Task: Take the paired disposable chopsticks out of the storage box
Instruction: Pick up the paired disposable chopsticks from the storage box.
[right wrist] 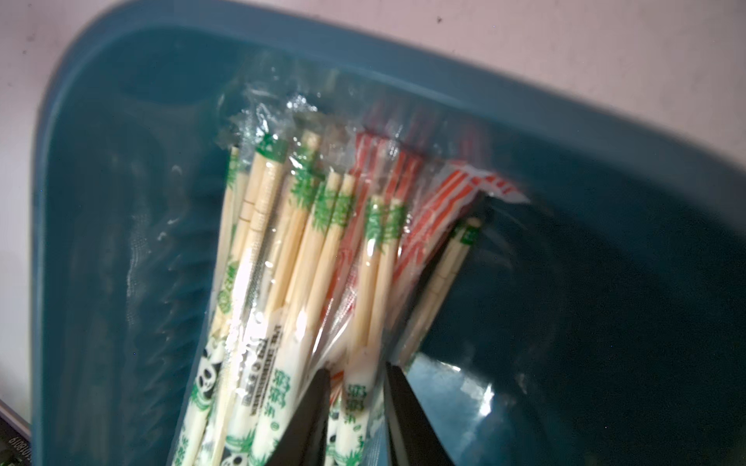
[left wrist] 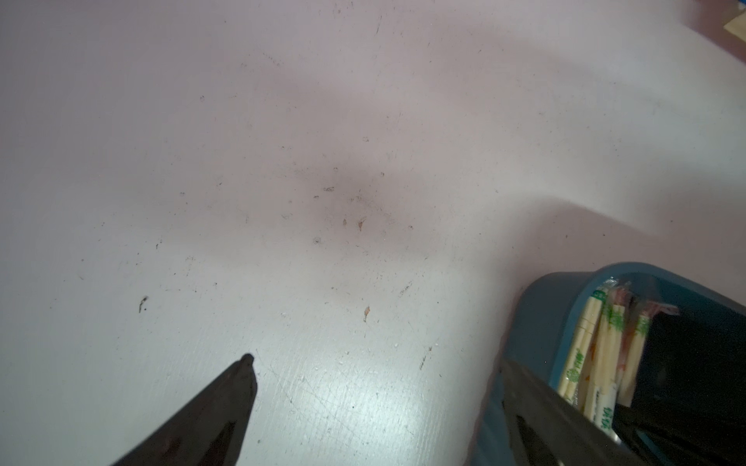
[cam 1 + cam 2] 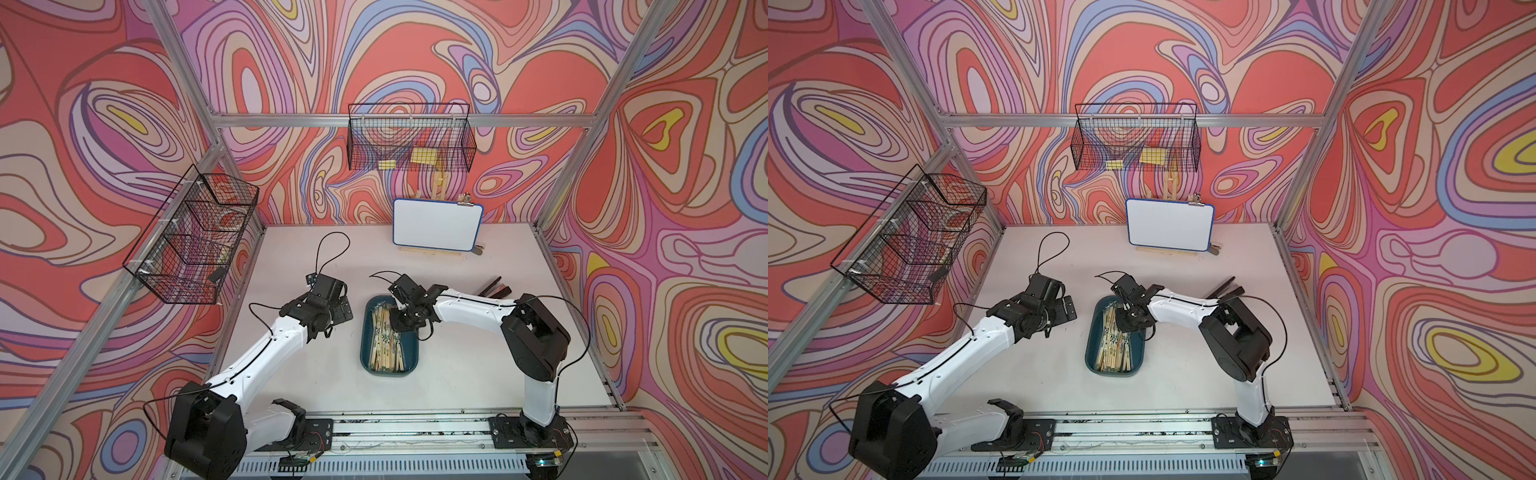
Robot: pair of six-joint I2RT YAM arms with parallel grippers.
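The teal storage box point(image 3: 410, 362) lies on the table between the arms in both top views, holding several sleeved paired disposable chopsticks point(image 3: 384, 338) along its left side. My right gripper point(image 1: 357, 367) reaches down into the box's far end, its jaws part open around one green-printed chopstick pair point(image 1: 373, 282) at the right edge of the heap; red-striped sleeves lie beside it. In a top view the right gripper point(image 3: 1123, 322) hides that end of the pile. My left gripper point(image 2: 377, 361) hovers open over bare table left of the box point(image 2: 537, 318), holding nothing.
A small whiteboard point(image 3: 436, 224) stands on an easel at the back of the table. A black wire basket point(image 3: 409, 137) hangs on the back wall, another wire basket point(image 3: 191, 237) on the left wall. A dark stapler-like tool point(image 3: 494, 286) lies behind the right arm.
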